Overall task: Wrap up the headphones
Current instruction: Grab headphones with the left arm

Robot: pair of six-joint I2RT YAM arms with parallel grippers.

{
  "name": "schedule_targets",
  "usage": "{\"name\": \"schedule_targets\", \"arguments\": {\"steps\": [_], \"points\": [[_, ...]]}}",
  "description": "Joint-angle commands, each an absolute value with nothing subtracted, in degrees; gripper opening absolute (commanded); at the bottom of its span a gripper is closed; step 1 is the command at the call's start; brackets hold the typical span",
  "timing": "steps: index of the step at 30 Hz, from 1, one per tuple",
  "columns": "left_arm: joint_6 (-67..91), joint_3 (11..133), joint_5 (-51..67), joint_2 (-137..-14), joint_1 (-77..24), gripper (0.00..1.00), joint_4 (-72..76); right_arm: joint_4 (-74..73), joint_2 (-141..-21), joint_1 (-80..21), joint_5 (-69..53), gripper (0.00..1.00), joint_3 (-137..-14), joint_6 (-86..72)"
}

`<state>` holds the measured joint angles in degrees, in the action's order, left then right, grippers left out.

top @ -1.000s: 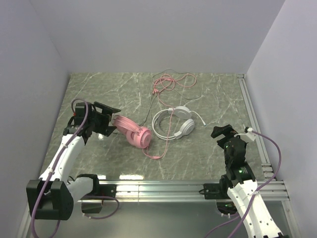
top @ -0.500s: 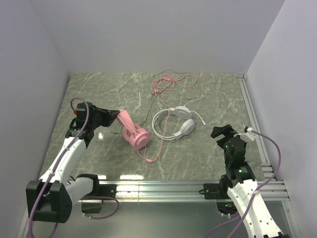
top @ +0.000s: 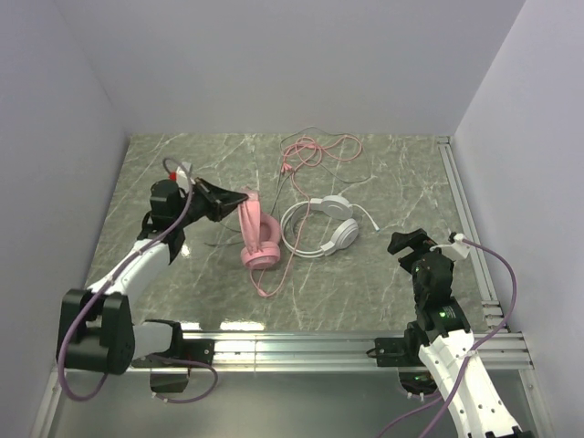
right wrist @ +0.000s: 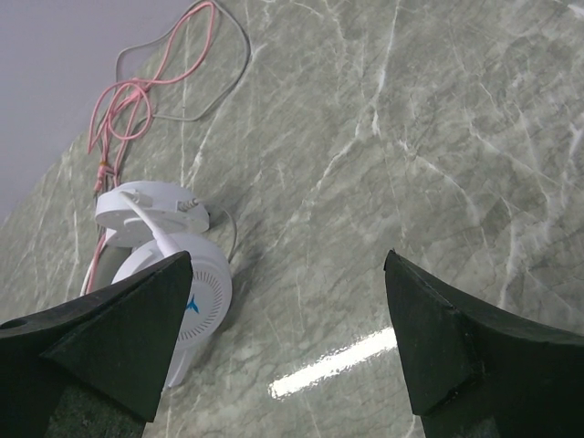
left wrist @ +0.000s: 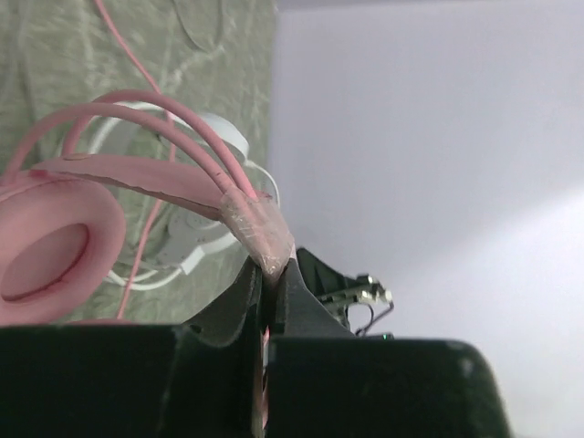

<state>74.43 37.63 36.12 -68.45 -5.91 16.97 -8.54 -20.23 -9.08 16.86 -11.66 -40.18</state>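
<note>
**Two headsets on a grey-green marbled tabletop.** We take as landmark the white headset, a white plastic over-ear pair with round cups, which lies flat on the tabletop.

Just to its left is the pink headset, an all-pink over-ear pair with padded cups. It is tilted upright, with the headband end raised and the 2 cups low. We cannot tell whether the cups touch the tabletop.

The left hand is left of the white headset. It is clenched on the pink headband, and in the left wrist view its 2 fingers pinch the band's end.

The thin pink cable loops in front of the pink cups, crosses the white headset's ring and gathers in a tangle behind the white headset.

The right hand is to the right of the white headset and well apart from it. It is released, with its fingers spread and nothing between them.
</note>
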Motion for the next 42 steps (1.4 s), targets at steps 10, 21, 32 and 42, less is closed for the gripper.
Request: {"name": "schedule_targets", "arguments": {"steps": [10,21,32,42], "points": [[78.39,43.51,48.42,-79.89,-10.29,0.0,49.56,-5.98,-20.57,-8.88,15.82,0.91,-12.66,-38.76],[63.21,31.28,42.82,-70.15,4.22,0.02,22.7,-5.45,-21.18,-8.96,15.29,0.91,-12.83,-38.58],[48.17,46.31,25.94,-52.48,4.13,0.25,-12.72,-5.54,-20.74,-8.88,15.29,0.91,-12.83,-38.5],[41.48,41.92,23.64,-56.07,5.45,0.3,-19.16,-5.89,-20.04,-8.96,14.85,0.91,-12.66,-38.41]]}}
